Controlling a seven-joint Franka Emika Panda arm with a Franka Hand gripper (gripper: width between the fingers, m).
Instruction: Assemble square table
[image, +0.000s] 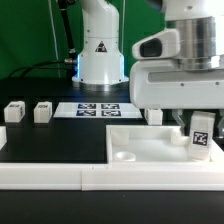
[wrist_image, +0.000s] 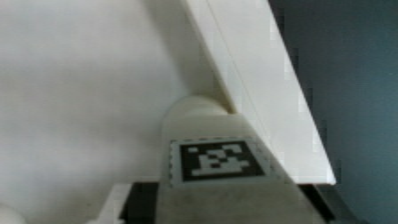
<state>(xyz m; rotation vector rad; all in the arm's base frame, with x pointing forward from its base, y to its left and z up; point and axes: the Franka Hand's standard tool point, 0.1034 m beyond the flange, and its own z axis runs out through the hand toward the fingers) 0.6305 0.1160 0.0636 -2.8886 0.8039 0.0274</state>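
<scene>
Well off the square slab (image: 140, 150), toward the exterior view's left, two loose legs (image: 14, 112) sit apart from each other. The marker board (image: 95, 108) lies behind the slab, and a third leg (image: 155, 117) rests just behind its far edge. On the slab's corner at the exterior view's right, the tagged leg (image: 200, 135) leans with its top tilted toward that view's right, directly beneath the gripper (wrist_image: 221, 200). In the wrist view this leg lies between the fingers. Whether the pads already press it cannot be told. The coming move probably depends on that alignment.
</scene>
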